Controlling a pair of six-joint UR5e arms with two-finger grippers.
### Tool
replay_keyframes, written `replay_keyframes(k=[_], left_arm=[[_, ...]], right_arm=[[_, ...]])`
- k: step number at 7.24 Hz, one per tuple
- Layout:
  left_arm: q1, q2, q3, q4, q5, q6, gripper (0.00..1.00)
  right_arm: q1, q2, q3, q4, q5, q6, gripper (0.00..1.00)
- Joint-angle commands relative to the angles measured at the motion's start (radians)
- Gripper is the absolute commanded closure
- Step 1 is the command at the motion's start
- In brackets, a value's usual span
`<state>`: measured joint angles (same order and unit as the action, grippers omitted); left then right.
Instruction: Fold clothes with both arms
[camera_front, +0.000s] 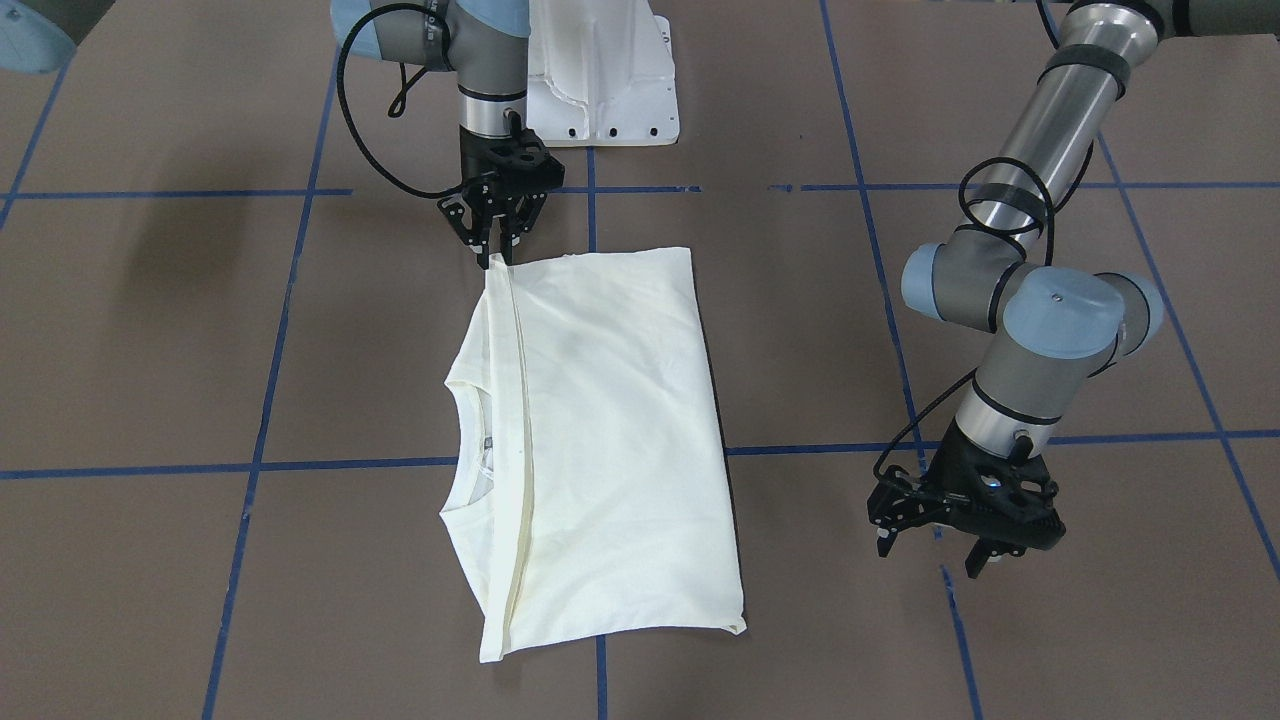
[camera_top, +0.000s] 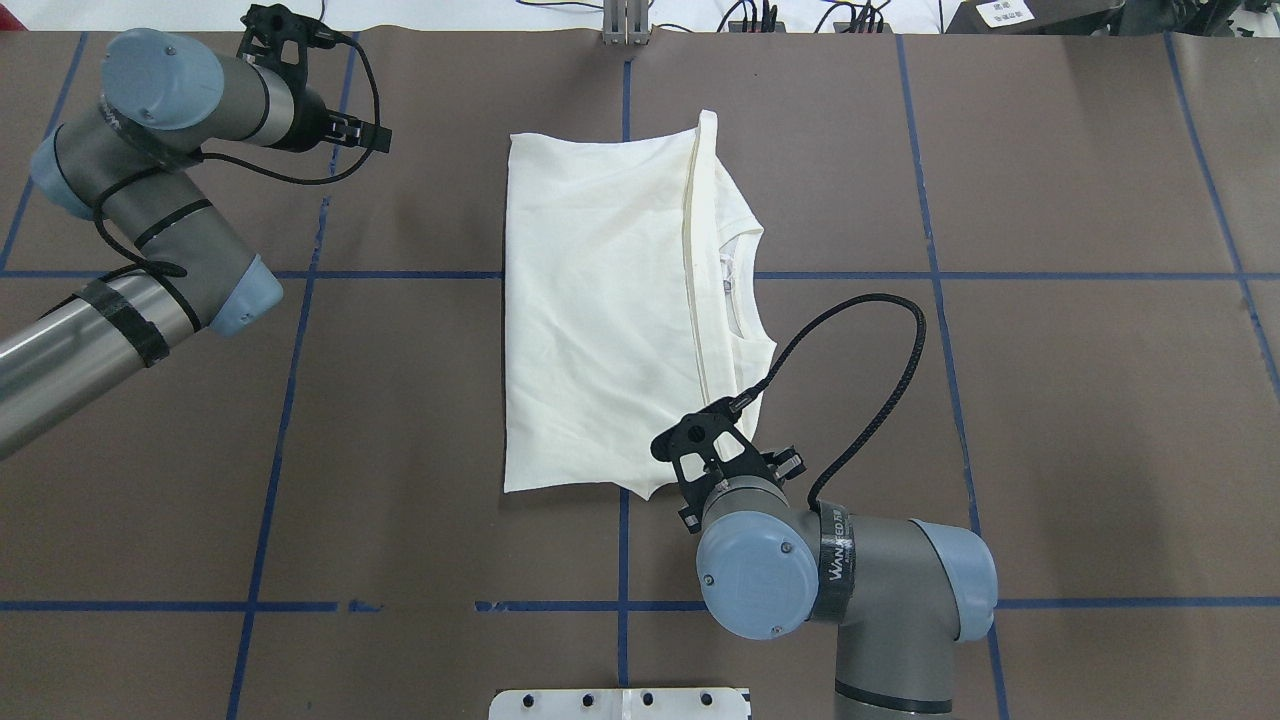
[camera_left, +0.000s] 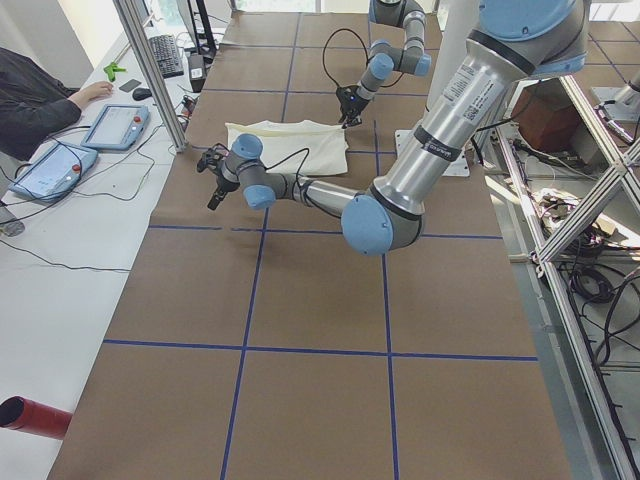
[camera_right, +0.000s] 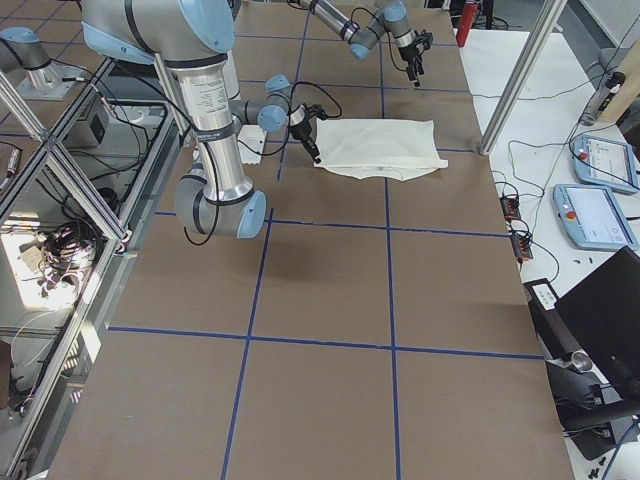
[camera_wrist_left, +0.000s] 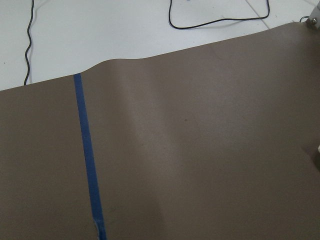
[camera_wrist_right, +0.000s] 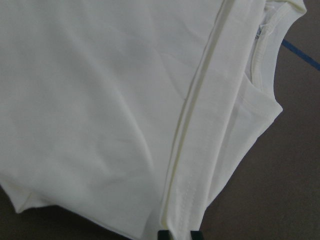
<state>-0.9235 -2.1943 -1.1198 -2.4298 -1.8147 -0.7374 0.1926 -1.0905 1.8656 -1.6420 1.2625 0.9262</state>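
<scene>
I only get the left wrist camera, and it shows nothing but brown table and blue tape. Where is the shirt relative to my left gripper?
Observer: The T-shirt lies flat in the middle of the table. The left gripper hangs open and empty, apart from the shirt, on the robot's left of it.
Operator: What is the right one doing?
Observer: The right gripper is down at the shirt corner nearest the robot's base. Its fingers look closed on the end of the folded hem strip.
Operator: Is the print showing?
Observer: No, only plain cream fabric faces up. The neck opening is on the robot's right side.
</scene>
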Motion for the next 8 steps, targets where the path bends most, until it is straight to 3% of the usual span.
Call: replay_keyframes(k=[1,4,8], left_arm=[[0.000,-0.001,0.000,0.000,0.000,0.000,0.00],[0.006,-0.001,0.000,0.000,0.000,-0.002,0.00],[0.018,0.001,0.000,-0.014,0.000,-0.014,0.00]], right_arm=[[0.002,0.009,0.000,0.001,0.000,0.017,1.00],[0.042,-0.012,0.017,-0.001,0.027,0.051,1.00],[0.013,-0.133,0.093,-0.004,0.037,0.325,1.00]])
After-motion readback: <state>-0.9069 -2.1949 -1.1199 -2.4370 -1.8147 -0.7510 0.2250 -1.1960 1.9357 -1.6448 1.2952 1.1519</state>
